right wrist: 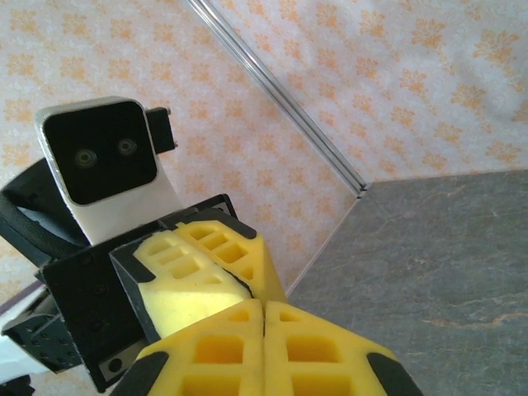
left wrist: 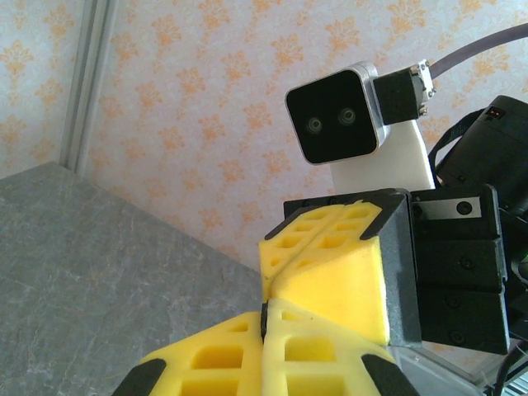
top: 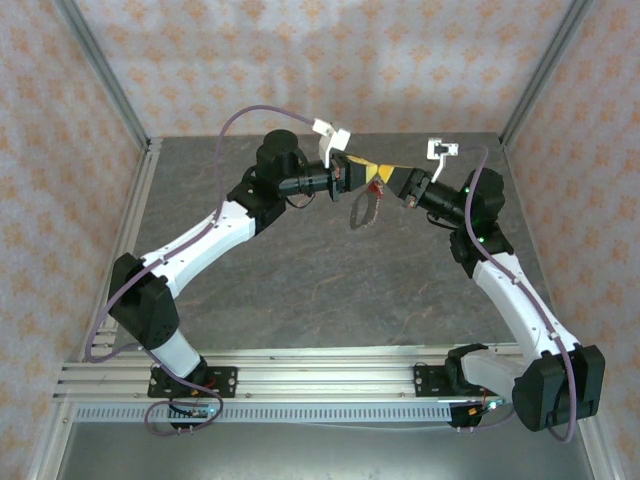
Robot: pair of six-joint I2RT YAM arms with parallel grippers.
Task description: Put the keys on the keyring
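The left gripper (top: pixel 372 172) and right gripper (top: pixel 397 180) are both closed, meeting tip to tip in the air above the far part of the table (top: pixel 300 290). The keyring (top: pixel 361 210) hangs as a limp loop just below where the 2 meet; which one pinches it I cannot tell. Whether the red key already sits on the chain is too small to judge, so the threading looks underway rather than clearly done.
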